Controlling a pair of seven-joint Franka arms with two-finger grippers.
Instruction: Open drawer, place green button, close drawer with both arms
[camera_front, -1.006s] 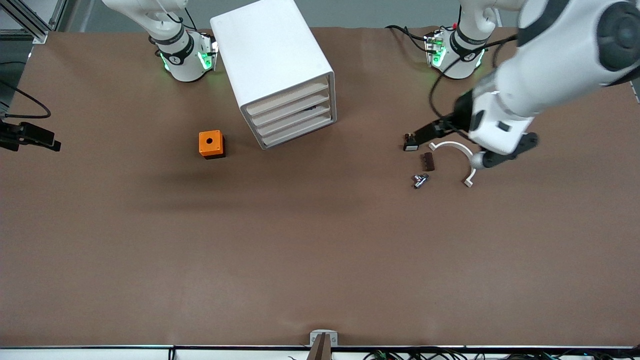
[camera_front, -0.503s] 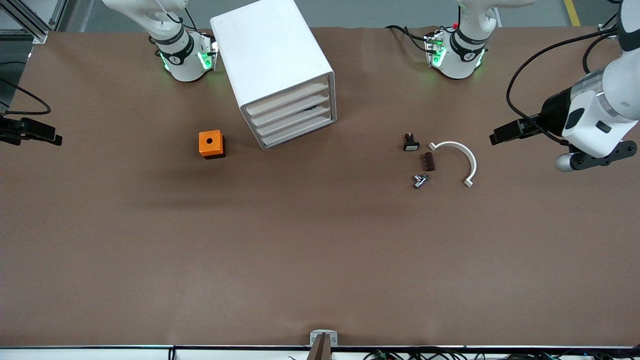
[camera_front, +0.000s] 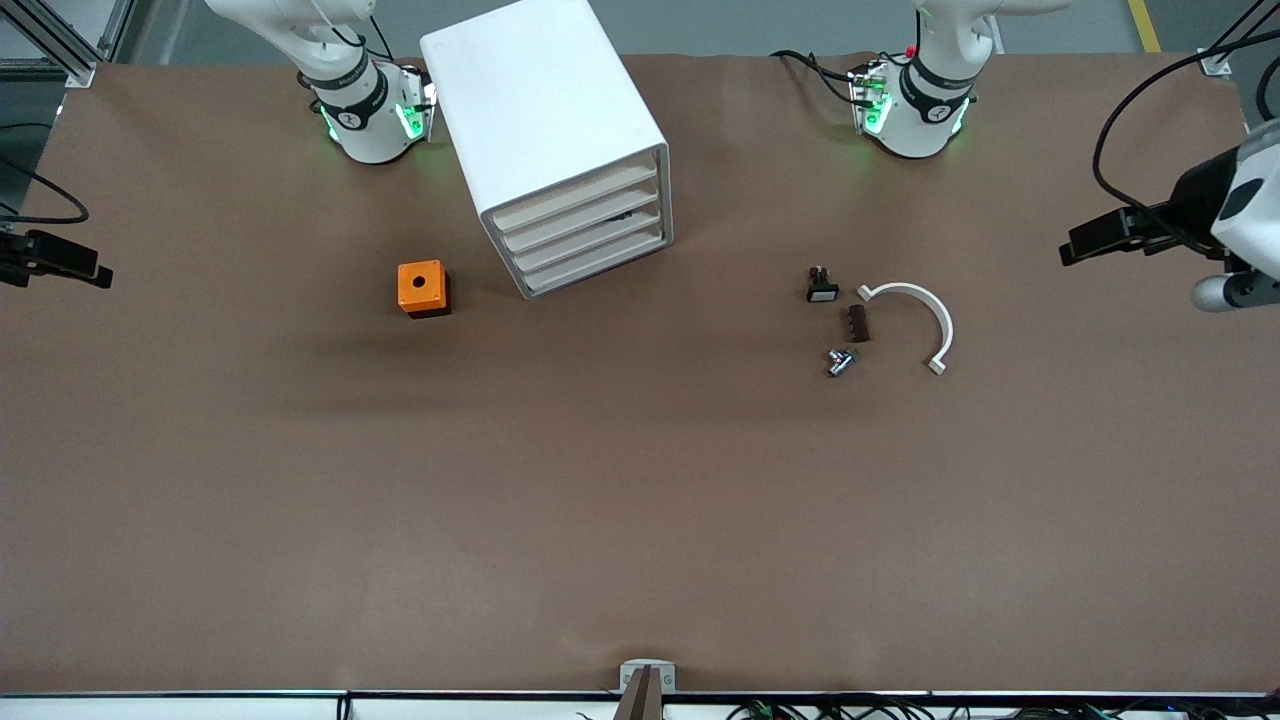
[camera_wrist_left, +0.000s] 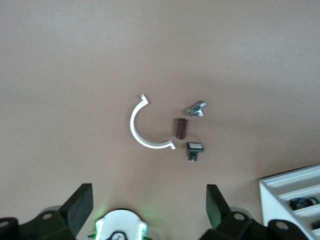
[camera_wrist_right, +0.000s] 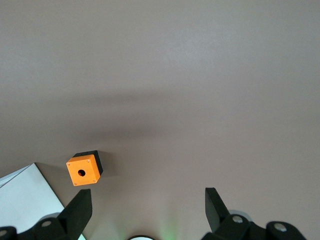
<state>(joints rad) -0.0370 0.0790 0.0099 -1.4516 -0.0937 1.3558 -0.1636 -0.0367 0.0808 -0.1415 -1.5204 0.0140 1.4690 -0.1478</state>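
The white cabinet (camera_front: 545, 130) stands between the two arm bases, with all four drawers (camera_front: 580, 235) pushed in. A small black-and-blue piece shows in a gap at one upper drawer (camera_front: 620, 214), also in the left wrist view (camera_wrist_left: 300, 202); I cannot make out a green cap. My left gripper (camera_front: 1078, 246) is open and empty, up over the left arm's end of the table; its wrist view (camera_wrist_left: 147, 200) looks down on the loose parts. My right gripper (camera_front: 60, 262) is open and empty over the right arm's end (camera_wrist_right: 146, 200).
An orange cube with a round hole (camera_front: 423, 288) sits beside the cabinet toward the right arm's end (camera_wrist_right: 84, 170). A black piece with a white face (camera_front: 822, 287), a brown piece (camera_front: 857, 323), a metal fitting (camera_front: 840, 361) and a white arc (camera_front: 915, 310) lie toward the left arm's end.
My left arm has swung from over the small parts out toward the left arm's end of the table. My right gripper has shifted slightly. Nothing on the table moved.
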